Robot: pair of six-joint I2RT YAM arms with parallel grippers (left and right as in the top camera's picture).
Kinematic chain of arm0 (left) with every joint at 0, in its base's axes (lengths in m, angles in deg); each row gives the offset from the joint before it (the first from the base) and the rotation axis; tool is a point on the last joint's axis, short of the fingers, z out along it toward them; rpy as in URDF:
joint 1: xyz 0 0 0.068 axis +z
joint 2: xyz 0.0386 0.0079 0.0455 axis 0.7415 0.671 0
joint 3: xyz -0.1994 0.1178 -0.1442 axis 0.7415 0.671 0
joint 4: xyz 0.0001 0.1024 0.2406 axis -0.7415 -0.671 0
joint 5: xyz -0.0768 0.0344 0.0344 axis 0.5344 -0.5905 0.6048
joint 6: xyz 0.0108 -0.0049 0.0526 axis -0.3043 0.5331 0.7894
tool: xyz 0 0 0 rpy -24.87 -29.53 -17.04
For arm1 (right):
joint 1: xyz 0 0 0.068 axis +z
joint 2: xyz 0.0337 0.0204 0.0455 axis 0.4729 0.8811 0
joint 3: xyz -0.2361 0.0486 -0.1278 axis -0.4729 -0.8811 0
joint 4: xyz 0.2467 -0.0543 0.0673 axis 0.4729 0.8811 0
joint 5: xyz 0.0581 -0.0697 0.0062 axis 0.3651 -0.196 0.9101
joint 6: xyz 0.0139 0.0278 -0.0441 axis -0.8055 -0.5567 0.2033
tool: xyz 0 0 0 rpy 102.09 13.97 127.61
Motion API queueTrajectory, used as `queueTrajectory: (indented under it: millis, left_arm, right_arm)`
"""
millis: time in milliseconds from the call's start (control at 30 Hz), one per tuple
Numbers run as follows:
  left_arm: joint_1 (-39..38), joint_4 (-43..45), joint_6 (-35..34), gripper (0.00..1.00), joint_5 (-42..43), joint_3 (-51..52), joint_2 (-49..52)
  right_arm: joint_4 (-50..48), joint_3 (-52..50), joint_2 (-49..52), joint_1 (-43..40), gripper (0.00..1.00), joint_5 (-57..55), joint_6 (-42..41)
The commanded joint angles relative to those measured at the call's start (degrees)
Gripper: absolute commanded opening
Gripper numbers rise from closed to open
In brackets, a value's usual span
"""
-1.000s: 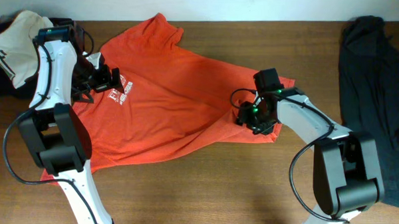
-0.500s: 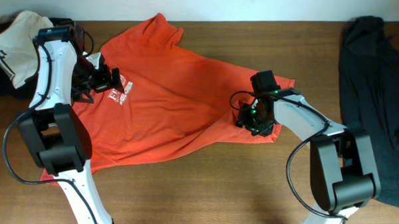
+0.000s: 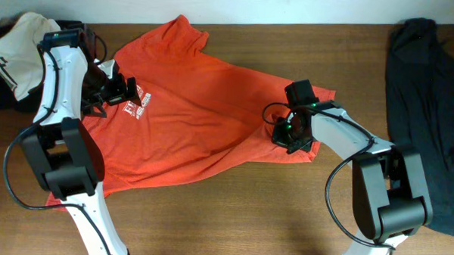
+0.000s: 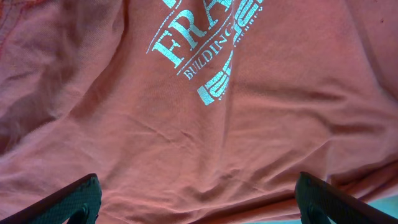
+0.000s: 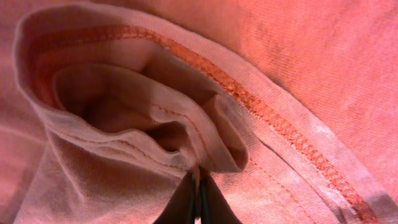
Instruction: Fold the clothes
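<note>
The clothes are one red-orange T-shirt [image 3: 190, 103] lying crumpled and spread on the wooden table [image 3: 231, 218]. Its white lettering [image 4: 205, 43] fills the top of the left wrist view. My left gripper [image 3: 126, 94] hovers over that lettering, jaws wide open, both dark fingertips [image 4: 74, 199] at the bottom corners with only cloth [image 4: 199, 143] below them. My right gripper [image 3: 287, 133] is at the shirt's bottom hem. In the right wrist view its jaws [image 5: 199, 190] are shut on a bunched fold [image 5: 155, 118] beside the stitched hem [image 5: 273, 118].
A dark grey garment [image 3: 425, 96] lies along the table's right side. A beige garment [image 3: 18, 44] is heaped at the back left corner, behind the left arm. Bare wood runs along the front of the table.
The right gripper has closed, from partly open to shut, pinching the hem fold. The left arm and the shirt's layout are unchanged.
</note>
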Motion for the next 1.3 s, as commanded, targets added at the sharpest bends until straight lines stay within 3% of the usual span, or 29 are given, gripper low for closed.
queueTrajectory:
  millis: [0, 300, 400, 567, 700, 900, 1067, 1267]
  left_arm:
    - [0.15, -0.37, 0.81, 0.99, -0.02, -0.22, 0.31]
    - [0.31, -4.85, 0.79, 0.99, -0.07, -0.22, 0.26]
    - [0.96, -6.05, 0.76, 0.99, -0.07, -0.22, -0.22]
    - [4.44, -7.28, 0.59, 0.99, 0.00, -0.22, -8.72]
    - [6.75, -11.15, -0.13, 0.99, -0.07, -0.20, -18.14]
    - [7.87, -13.81, -0.66, 0.99, -4.35, 3.74, -32.61]
    - [8.28, -13.33, -1.18, 0.99, -4.33, 16.79, -46.03]
    - [9.84, -8.17, -11.30, 0.99, -3.50, 36.46, -67.30]
  right_arm:
    - [2.40, 2.05, 0.13, 0.20, 0.04, -1.92, -0.42]
    - [24.02, 7.85, -8.68, 0.20, 0.04, -2.71, -0.44]
    - [31.71, 7.85, -14.21, 0.20, 0.04, -9.90, -5.81]
    - [42.93, 7.43, -29.38, 0.20, 0.04, -18.69, -6.47]
    - [45.09, 5.57, -37.55, 0.20, 0.04, -18.45, -6.45]
    - [44.35, -0.44, -40.09, 0.20, 0.04, -16.92, -6.45]
    - [42.82, -0.44, -40.24, 0.20, 0.04, -16.96, -6.40]
    - [42.01, -0.42, -40.24, 0.20, 0.04, -17.55, -6.21]
